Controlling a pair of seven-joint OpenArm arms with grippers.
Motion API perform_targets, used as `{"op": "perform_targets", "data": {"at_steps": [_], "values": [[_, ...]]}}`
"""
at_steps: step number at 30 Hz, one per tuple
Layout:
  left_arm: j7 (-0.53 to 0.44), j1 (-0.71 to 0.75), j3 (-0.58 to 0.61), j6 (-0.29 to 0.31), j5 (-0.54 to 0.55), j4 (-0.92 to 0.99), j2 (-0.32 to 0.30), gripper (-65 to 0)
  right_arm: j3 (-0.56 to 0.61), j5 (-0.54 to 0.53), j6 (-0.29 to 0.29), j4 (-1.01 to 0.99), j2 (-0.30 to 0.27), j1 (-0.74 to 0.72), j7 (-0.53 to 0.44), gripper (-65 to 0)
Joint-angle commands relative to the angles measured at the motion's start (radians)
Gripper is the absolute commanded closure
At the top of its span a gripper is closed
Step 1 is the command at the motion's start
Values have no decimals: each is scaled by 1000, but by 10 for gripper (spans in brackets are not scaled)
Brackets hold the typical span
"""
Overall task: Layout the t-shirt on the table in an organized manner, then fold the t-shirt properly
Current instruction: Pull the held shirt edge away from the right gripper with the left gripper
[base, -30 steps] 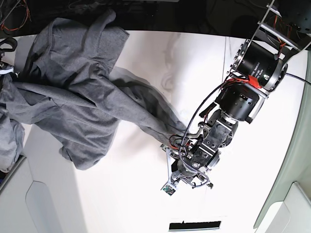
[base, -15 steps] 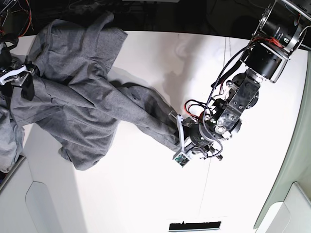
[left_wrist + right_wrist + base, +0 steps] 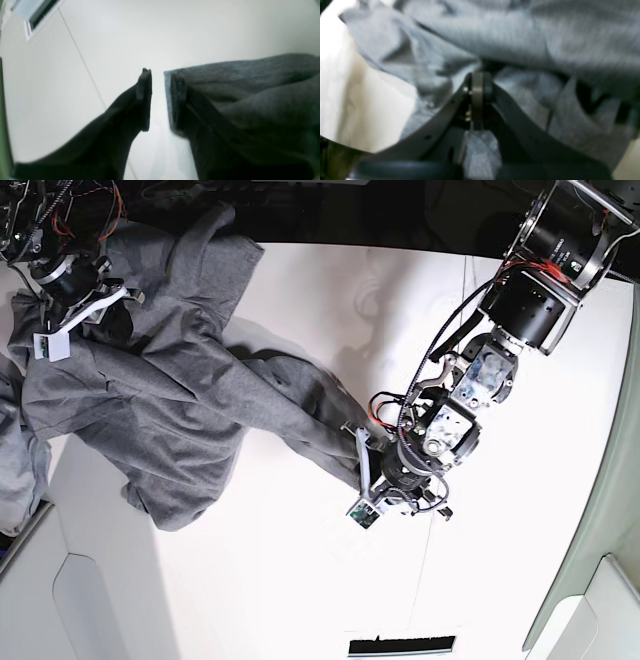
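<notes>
Right now I am seeing the left gripper [image 3: 160, 100] standing part-way spread, with bare white table [image 3: 155, 32] showing in the gap between its two dark fingers; one finger [image 3: 178, 102] is touching the hemmed edge of the t-shirt [image 3: 250, 82], which is reaching just past its inner side into the gap, but nothing is being pinched. In the base view this gripper [image 3: 372, 480] is sitting low at the tip of a long drawn-out corner of the t-shirt [image 3: 170, 400]. I am watching the right gripper [image 3: 478, 85] with its jaws pressed together, a fold of grey cloth nipped between them and more cloth bunched all around. From above, it [image 3: 62, 315] is gripping the shirt near the table's [image 3: 300, 580] far left corner, and the garment is lying crumpled across the left half
</notes>
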State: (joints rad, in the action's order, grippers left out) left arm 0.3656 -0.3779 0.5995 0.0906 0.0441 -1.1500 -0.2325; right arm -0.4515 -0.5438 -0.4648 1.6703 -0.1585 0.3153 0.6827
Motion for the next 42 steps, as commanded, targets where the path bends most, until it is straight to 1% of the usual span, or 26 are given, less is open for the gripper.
{"op": "perform_targets", "data": {"at_steps": [1, 4, 5, 7, 8, 9, 11, 12, 14, 16, 18, 19, 23, 28, 32, 33, 34, 37, 38, 40, 42], "values": [[-25, -43, -6, -8, -5, 23, 20, -147, 13, -13, -16, 10, -10, -6, -36, 0], [-26, -75, -6, -7, -5, 134, 76, -146, 51, -2, -15, 5, -10, -5, -39, 0], [-26, -83, -6, 1, -4, 161, 89, -145, 63, 5, -15, 5, -10, -5, -44, 0], [-26, -90, -6, 43, -5, 200, 106, -138, 86, 33, -14, 5, -10, -5, -60, 0], [-27, -90, -6, 61, -12, 210, 108, -127, 96, 50, -14, 5, -10, -5, -67, 0], [-26, -90, -6, 64, -20, 216, 108, -115, 104, 72, -14, 5, -10, -5, -73, 0], [-24, -90, -6, 81, -27, 231, 104, -113, 114, 119, -14, 3, -10, -5, -73, 0], [-25, -90, -6, 83, -38, 240, 99, -108, 114, 138, -14, -2, -10, -5, -74, 0], [-22, -90, -6, 77, -58, 262, 93, -76, 114, 181, -14, -28, -13, -5, -89, 0], [-17, -91, -6, 43, -82, 297, 74, -44, 114, 216, -14, -67, -13, -5, -103, 0], [-17, -95, -6, 1, -91, 343, 45, -41, 114, 226, -14, -111, -18, -5, -104, 0], [-17, -100, -6, -10, -94, 368, 28, -41, 114, 225, -14, -132, -24, -5, -108, 0], [3, -126, -6, -55, -89, 451, -51, -41, 114, 222, -14, -190, -72, -5, -115, 0], [43, -140, -6, -57, -77, 463, -144, -41, 113, 204, -10, -195, -120, -5, -115, 0], [137, -139, -6, -56, -5, 463, -203, -41, 113, 193, -11, -195, -127, -4, -105, 0], [162, -139, -6, -45, 15, 463, -216, -41, 113, 193, -11, -195, -127, -4, -101, 0], [184, -139, -6, -13, 39, 463, -229, -41, 113, 193, -11, -195, -127, -4, -98, 0], [212, -138, -6, 141, 137, 453, -262, -42, 113, 164, -11, -195, -127, -5, -103, 0], [215, -136, -6, 175, 175, 439, -272, -43, 113, 143, -12, -195, -127, -5, -107, 0], [230, -130, -6, 209, 242, 389, -293, -43, 113, 97, -14, -192, -127, -5, -107, 0], [259, -116, -6, 217, 298, 307, -318, -50, 113, 60, -15, -177, -127, -4, -106, 0]]}}
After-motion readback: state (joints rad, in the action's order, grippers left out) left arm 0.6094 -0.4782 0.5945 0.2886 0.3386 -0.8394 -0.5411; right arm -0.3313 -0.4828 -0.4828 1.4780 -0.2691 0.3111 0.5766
